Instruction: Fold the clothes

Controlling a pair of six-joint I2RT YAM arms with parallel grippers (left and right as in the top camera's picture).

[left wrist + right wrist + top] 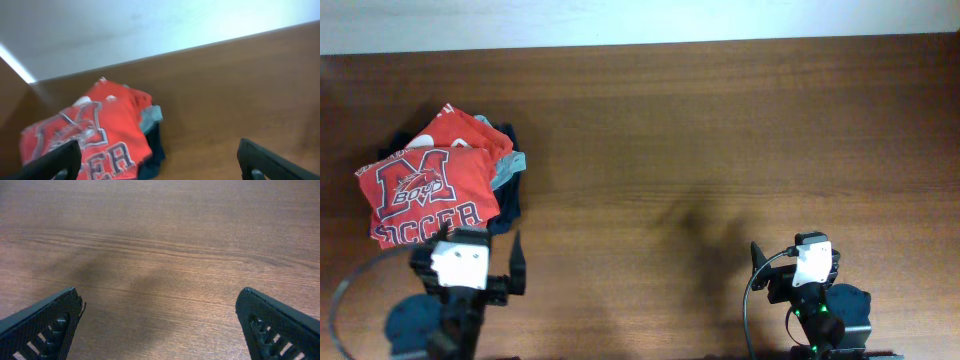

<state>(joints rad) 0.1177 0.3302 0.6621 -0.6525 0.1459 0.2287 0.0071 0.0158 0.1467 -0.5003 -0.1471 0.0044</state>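
Two arms sit at the near edge of your desk (pixel 720 120) — the left arm (pixel 440 310) in the left corner and the right arm (pixel 815 300) well apart from it, over on the right. Both point toward the far side of the desk.

Your left arm is held fairly flat, so its camera looks across the wood to the pale wall (pixel 125 30). The left jaws are wide apart and hold nothing. From above, the front of this arm just reaches the near edge of the pile of clothes.

Your right arm tips down more, so its camera sees only bare wood and a soft shadow. The right jaws are wide apart too, with nothing between them.

Now count the clothes. There is one orange-red T-shirt (pixel 425 195) with a big "M" picture and the word "SOCCER". It lies folded on top of the pile, at the left side of the desk. Behind it peeks one more red cloth (pixel 465 132). One bit of grey cloth (pixel 507 165) and one bit of dark blue cloth (pixel 508 205) stick out on the right side of the pile.
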